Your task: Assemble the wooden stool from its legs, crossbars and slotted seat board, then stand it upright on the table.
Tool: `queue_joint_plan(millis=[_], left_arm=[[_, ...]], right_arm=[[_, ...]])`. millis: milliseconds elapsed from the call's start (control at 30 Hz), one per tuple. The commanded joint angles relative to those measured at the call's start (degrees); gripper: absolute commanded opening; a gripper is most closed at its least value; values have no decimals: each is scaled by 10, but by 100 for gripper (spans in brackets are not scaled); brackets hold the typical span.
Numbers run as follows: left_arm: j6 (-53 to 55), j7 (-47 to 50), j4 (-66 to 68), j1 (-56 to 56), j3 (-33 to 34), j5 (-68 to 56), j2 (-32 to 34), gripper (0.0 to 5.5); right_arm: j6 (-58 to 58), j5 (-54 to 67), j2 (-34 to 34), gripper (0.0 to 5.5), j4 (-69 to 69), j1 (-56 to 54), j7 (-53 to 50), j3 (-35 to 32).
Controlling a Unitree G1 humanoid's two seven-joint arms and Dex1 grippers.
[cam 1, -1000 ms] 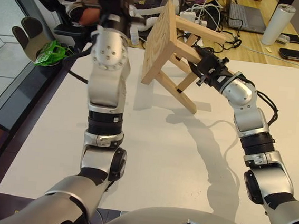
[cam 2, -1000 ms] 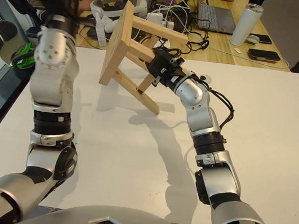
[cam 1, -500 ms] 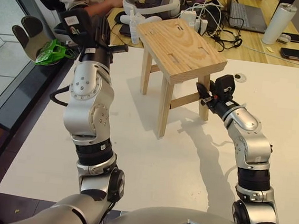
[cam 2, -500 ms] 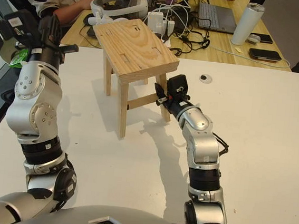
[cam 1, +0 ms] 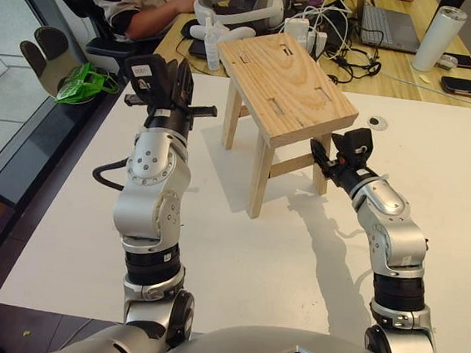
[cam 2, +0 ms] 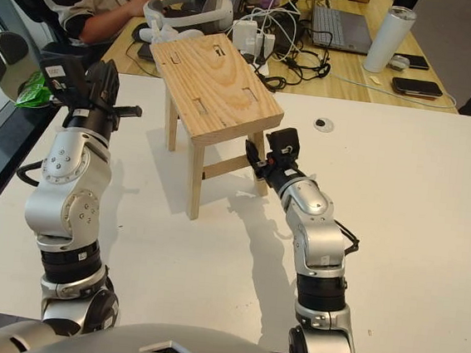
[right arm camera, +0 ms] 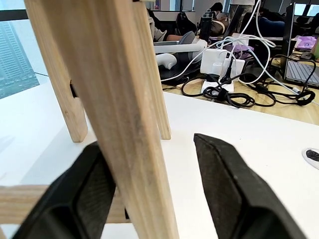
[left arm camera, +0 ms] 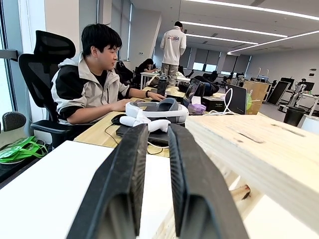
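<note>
Table (cam 1: 235, 264); stool leg (right arm camera: 124, 99) inside right pincer (right arm camera: 148, 145)

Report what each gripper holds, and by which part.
Nothing is held. The right gripper straddles one leg of the pale wooden stool, jaws open; the left gripper is empty.

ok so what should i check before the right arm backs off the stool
1. The stool upright on the table: ok; three legs seen standing, the fourth is hidden.
2. The right gripper open: ok; its jaws stand either side of one leg.
3. Both fingers free of that leg: cannot tell; one finger stands apart, the other is partly behind the leg.
4. The left gripper off the stool: ok; it holds nothing, beside the seat board.
5. The crossbar fully seated: cannot tell.
</note>
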Motion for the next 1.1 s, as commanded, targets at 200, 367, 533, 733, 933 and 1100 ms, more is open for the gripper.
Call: queue_joint_plan(millis=[200,367,533,733,933,1100], left_arm=[[19,-11,-109,208,-100,-5,-39,73],[8,-2,-155,251,-136,21,-35,73],[16,-29,-190,272,-197,73,28,73],[-13,-37,-190,314,-158,-33,-52,73],[-28,-39,-207,335,-171,-40,-54,73],[-79,-49,-154,293,-193,-5,-42,73]], right_arm=[[126,108,-20,306,-272,195,-3,-48],[63,46,60,306,-294,190,-146,-54],[52,12,75,306,-327,238,-190,1],[66,119,113,306,-328,280,-161,-17],[72,137,92,306,-361,302,-161,5],[61,131,84,306,-374,311,-171,14]])
